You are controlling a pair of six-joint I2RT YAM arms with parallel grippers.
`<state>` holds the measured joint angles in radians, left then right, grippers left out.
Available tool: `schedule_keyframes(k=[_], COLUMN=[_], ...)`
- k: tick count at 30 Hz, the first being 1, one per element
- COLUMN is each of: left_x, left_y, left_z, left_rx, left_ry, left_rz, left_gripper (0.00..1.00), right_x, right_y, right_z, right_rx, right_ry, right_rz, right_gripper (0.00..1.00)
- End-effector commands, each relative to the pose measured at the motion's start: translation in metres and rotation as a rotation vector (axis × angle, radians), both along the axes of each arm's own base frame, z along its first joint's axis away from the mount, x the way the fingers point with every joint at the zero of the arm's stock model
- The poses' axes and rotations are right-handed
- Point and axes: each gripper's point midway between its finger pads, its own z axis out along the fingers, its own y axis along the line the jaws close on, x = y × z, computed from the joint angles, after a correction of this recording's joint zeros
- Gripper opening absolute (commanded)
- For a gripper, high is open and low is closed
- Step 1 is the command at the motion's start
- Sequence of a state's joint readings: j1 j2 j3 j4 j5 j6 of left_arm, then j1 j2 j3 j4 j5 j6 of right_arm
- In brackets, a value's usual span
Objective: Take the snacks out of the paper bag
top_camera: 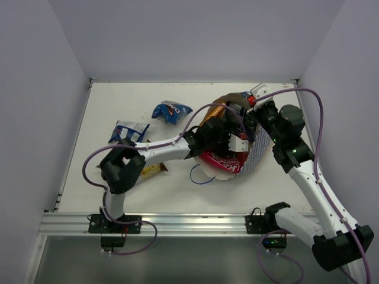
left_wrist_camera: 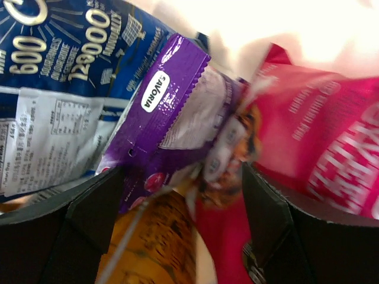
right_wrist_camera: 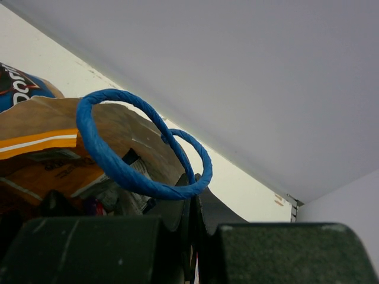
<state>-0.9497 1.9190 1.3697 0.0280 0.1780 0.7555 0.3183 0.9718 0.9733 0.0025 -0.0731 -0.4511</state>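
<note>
A glossy blue packet (top_camera: 170,110) and a crinkly blue-white packet (top_camera: 129,131) lie out on the white table (top_camera: 118,100), left of the blue-and-white checkered paper bag (top_camera: 260,148). The step in hand appears to be the next extraction: the left gripper (left_wrist_camera: 180,195), jaws wide and empty, sits inside the bag astride a purple foil packet (left_wrist_camera: 172,106); it must close, then withdraw. The right gripper (right_wrist_camera: 192,219), shut, pinches the bag's rim

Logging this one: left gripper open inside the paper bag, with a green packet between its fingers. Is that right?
Not quite: the packet is purple, not green. The left wrist view shows the purple packet between the fingers of the open left gripper, with a pink-red packet beside it. The rest stands: the top view has that gripper inside the paper bag.
</note>
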Motion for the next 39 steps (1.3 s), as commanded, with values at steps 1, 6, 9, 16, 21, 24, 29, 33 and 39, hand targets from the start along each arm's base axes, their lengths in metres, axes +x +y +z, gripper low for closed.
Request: schedule_keyframes(k=[1, 6, 9, 16, 21, 24, 29, 33, 39], left_x=[0.028, 0.037, 0.03, 0.03, 0.027, 0.022, 0.018, 0.011, -0.025], left_y=[-0.02, -0.016, -0.008, -0.017, -0.028, -0.032, -0.031, -0.019, 0.014], left_z=[0.041, 0.063, 0.087, 0.07, 0.032, 0.023, 0.026, 0.071, 0.179], left_rx=[-0.096, -0.162, -0.213, -0.17, -0.113, -0.096, -0.1, -0.174, -0.383], left_ry=[-0.153, -0.226, -0.262, -0.226, -0.144, -0.101, -0.076, -0.1, -0.137], left_rz=[-0.004, 0.049, 0.04, -0.007, -0.061, -0.092, -0.095, -0.071, -0.072], left_gripper=[0.85, 0.84, 0.84, 0.83, 0.74, 0.68, 0.28, 0.0, 0.0], right_x=[-0.007, -0.008, -0.008, -0.006, -0.005, -0.004, -0.002, 0.002, 0.007], right_y=[0.003, 0.0, 0.0, 0.003, 0.0, -0.001, -0.002, -0.009, -0.024], right_z=[0.027, 0.025, 0.024, 0.026, 0.025, 0.023, 0.017, 0.014, 0.009], right_rx=[0.039, 0.036, 0.036, 0.049, 0.044, 0.042, 0.047, 0.047, 0.032], right_ry=[-0.082, -0.077, -0.077, -0.071, -0.072, -0.069, -0.063, -0.065, -0.069], right_rz=[0.026, 0.017, 0.014, 0.023, 0.008, 0.0, -0.012, -0.053, -0.135], right_gripper=[0.0, 0.0, 0.0, 0.0, 0.0, 0.0, 0.0, 0.0, 0.0])
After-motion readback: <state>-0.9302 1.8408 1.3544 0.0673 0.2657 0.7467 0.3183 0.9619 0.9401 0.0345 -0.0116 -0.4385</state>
